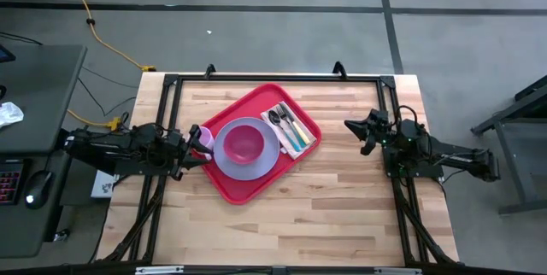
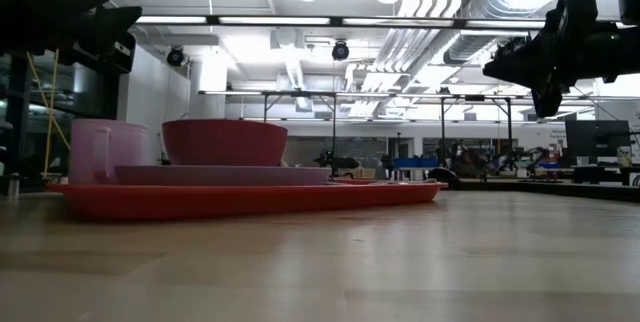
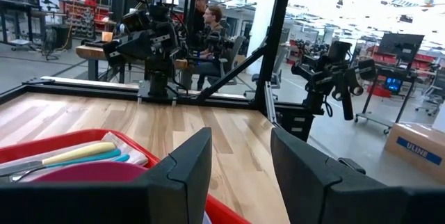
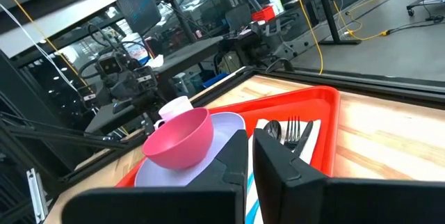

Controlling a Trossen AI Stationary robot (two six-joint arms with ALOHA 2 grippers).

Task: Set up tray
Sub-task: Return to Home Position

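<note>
Left gripper [image 3: 240,139]: fingers part open, holding nothing; middle left of the high view, just beside the cup [image 1: 204,138].
Right gripper [image 4: 250,139]: blocky dark fingers drawn to a slit, empty; middle right, well apart from the tray.
Tray [image 1: 244,191]: glossy red plastic, rounded corners, raised rim; centre of frame, askew on the table.
On it: round lavender plate [image 1: 261,162] under pink bowl [image 1: 245,141], pale cup, napkin [image 1: 295,143] bearing cutlery [image 1: 286,121].
Table [image 1: 342,215]: pale wood planks.

One tray [image 1: 232,186], one plate [image 1: 224,157], one bowl [image 1: 245,141], one cup [image 1: 203,141], one napkin [image 1: 297,149], three utensils [image 1: 289,125]
</note>
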